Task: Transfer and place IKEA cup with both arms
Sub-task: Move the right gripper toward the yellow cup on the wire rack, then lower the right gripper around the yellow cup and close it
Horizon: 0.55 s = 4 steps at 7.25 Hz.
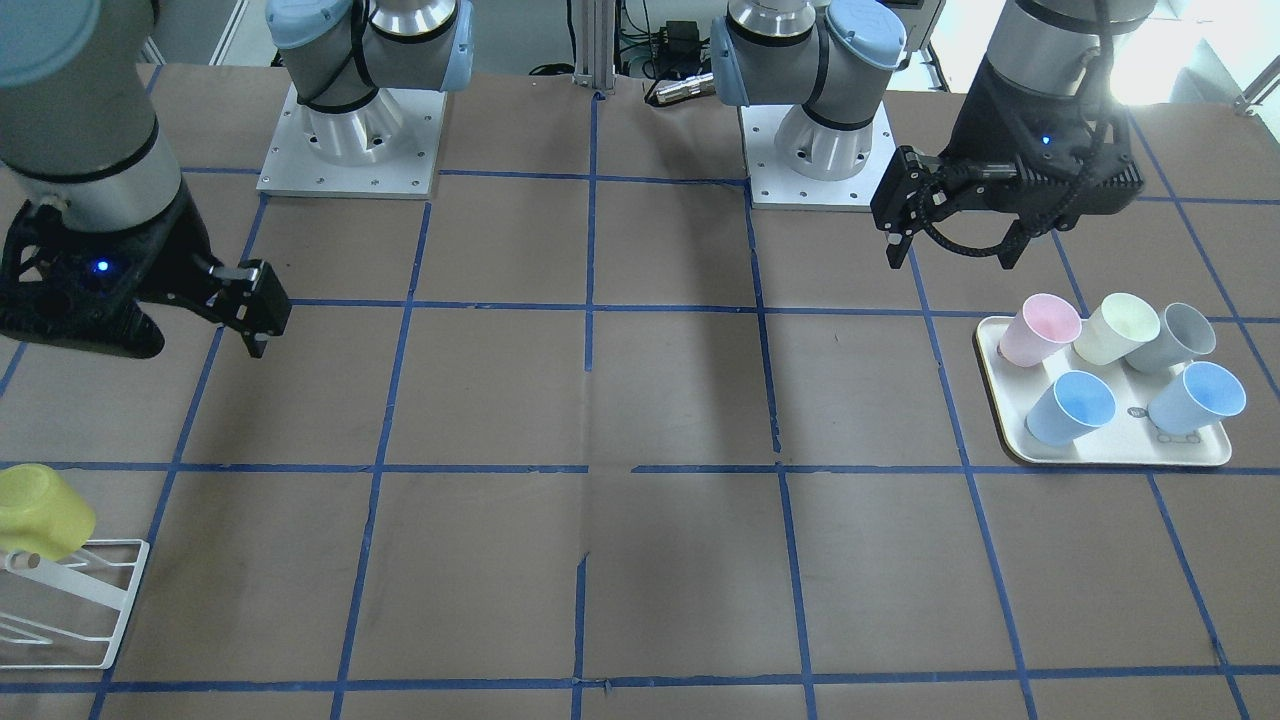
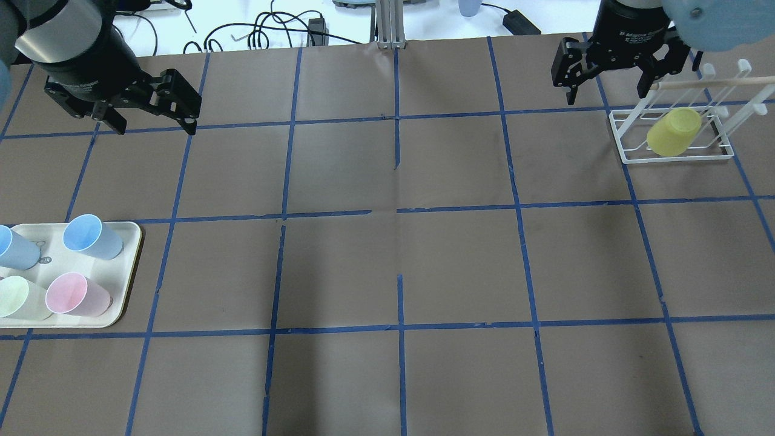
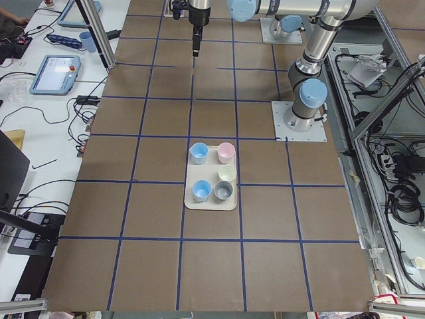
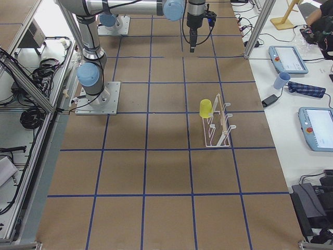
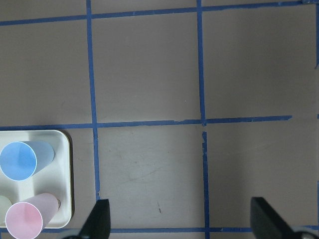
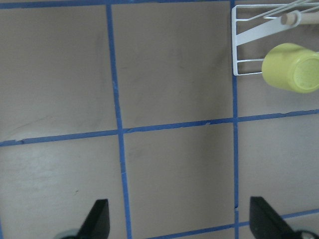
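Observation:
The lemon-yellow IKEA cup [image 2: 674,131] hangs upside down and tilted on a white wire rack [image 2: 678,159] at the table's right end. It also shows in the front view [image 1: 40,510], the right side view [image 4: 206,108] and the right wrist view [image 6: 291,68]. My right gripper [image 2: 605,94] hovers open and empty just behind and to the left of the rack, its jaws wide apart in the right wrist view [image 6: 182,224]. My left gripper [image 2: 156,126] is open and empty at the far left, above the table behind the tray; it also shows in the front view [image 1: 950,255].
A cream tray [image 2: 130,242] at the left edge holds upright pastel cups: two light-blue [image 1: 1072,407], one pink [image 1: 1040,330], one pale cream [image 1: 1115,328], one grey [image 1: 1172,337]. Blue tape lines grid the brown table. The arm bases [image 1: 350,150] stand at the robot's side.

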Tool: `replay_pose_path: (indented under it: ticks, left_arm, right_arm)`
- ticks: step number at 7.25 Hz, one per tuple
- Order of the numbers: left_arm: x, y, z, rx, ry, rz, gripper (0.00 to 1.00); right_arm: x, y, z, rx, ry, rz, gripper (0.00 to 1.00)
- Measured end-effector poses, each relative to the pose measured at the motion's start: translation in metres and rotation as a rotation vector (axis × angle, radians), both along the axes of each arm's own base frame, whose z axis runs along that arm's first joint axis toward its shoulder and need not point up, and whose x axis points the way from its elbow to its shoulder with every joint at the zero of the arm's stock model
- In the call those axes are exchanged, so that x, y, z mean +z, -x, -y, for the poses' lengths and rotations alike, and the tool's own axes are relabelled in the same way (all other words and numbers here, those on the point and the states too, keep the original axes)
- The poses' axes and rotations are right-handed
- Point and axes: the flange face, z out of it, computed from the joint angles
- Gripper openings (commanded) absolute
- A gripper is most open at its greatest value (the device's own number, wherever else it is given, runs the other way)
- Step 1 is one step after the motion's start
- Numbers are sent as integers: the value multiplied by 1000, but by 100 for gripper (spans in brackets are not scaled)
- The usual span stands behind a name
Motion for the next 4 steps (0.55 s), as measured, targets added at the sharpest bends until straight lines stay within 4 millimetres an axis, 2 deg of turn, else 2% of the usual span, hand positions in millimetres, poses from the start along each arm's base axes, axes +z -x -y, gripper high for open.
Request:
replay_pose_path:
  ticks: [1,3,4]
  left_arm:
    - [0,0,0,0,-1,-1,100]
    - [-1,0,0,1,-2,-2,100]
    - [-1,1,0,2,-2,-4,100]
  right_arm:
    - [-16,18,15,7,-12,-42,100]
    - [-42,78,36,-8,-42,-68,100]
    - [-50,96,43,1,-46,-72,100]
